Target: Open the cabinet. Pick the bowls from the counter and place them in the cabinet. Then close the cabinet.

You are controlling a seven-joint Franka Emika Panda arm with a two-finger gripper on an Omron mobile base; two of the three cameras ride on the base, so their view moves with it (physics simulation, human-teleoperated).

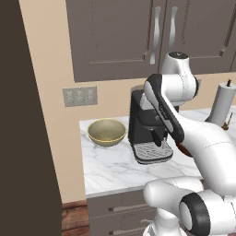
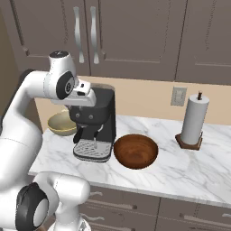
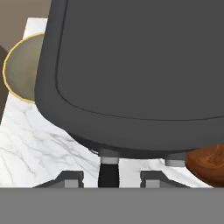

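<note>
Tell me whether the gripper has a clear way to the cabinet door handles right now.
Probably yes. The gripper hangs above the coffee machine, and the cabinet handles sit higher up with open air before them. Both doors are shut, and both bowls remain on the counter.

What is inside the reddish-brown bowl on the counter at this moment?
Nothing can be seen in the reddish-brown bowl: the right base view looks into it and shows only bare wood-like grain. Its near inner wall is hidden by its own rim. It sits on the counter beside the coffee machine.
</note>
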